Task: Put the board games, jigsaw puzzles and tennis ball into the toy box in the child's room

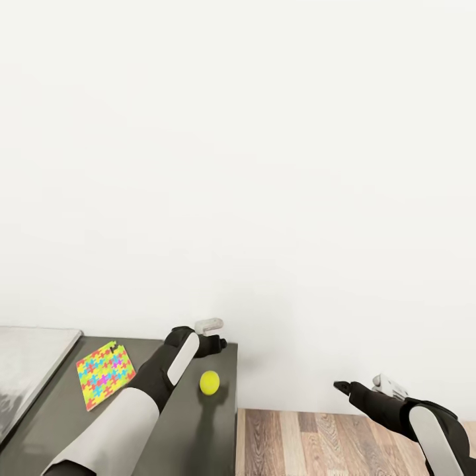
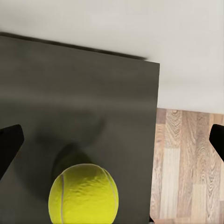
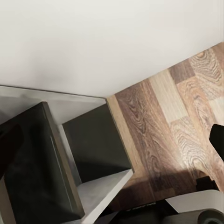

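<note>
**Left gripper above the tennis ball at the table's edge**

The tennis ball (image 1: 209, 382) sits on the dark table (image 1: 192, 423) near its right edge, close to the far right corner. The left gripper (image 1: 213, 344) hangs over it, fingers spread wide (nothing between them). The jigsaw puzzle (image 1: 105, 374) lies flat toward the table's left side. The right gripper (image 1: 342, 385) hovers over the wooden floor (image 1: 311, 443); I cannot tell how far it is open.

No text, label, brand, number or sign can be read. The jigsaw puzzle (image 1: 106, 373), at nine o'clock from the tennis ball (image 1: 209, 382) on the counter (image 1: 192, 430), carries only a multicolored pattern of interlocking pieces, without lettering.
</note>
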Robot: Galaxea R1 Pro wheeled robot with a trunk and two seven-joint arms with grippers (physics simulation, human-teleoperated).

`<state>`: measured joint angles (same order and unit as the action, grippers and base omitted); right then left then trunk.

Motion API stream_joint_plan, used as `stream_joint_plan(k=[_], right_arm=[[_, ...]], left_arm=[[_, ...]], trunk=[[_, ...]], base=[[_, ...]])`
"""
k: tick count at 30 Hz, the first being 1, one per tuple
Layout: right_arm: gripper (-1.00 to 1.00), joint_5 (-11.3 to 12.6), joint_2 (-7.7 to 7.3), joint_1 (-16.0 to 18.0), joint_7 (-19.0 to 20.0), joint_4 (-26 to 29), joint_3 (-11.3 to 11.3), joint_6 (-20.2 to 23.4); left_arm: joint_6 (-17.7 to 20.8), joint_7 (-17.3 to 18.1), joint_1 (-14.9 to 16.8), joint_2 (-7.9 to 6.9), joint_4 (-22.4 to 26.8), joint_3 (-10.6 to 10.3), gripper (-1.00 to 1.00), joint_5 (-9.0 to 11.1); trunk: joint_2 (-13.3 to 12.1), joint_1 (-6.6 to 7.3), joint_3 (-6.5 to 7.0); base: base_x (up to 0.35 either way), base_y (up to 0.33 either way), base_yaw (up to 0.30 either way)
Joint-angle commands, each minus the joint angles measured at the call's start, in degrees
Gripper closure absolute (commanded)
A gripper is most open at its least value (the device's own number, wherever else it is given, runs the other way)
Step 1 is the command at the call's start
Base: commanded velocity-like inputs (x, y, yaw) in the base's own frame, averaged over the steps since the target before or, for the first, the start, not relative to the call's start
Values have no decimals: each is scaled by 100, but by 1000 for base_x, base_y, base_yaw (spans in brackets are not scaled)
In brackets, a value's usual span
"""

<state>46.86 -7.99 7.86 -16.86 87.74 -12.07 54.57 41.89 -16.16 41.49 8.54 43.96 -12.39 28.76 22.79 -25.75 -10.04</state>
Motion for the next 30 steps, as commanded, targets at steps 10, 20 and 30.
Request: stream_joint_plan(k=[10,20,30], right_arm=[[-100,61,-28,21,-54,0,-5,18],[-100,64,-24,23,-55,-6,-5,18],[-100,59,-20,23,-55,-7,-6,18]], left_arm=[[13,-54,7,-10,7,-17,-100,59],[12,-46,6,-10,7,-18,-100,59],[12,-45,3,-10,7,-17,-100,65]], trunk=[[13,-3,-106],[13,-3,-200],[13,-3,-294]], base=[[0,0,0],[0,0,0],[0,0,0]])
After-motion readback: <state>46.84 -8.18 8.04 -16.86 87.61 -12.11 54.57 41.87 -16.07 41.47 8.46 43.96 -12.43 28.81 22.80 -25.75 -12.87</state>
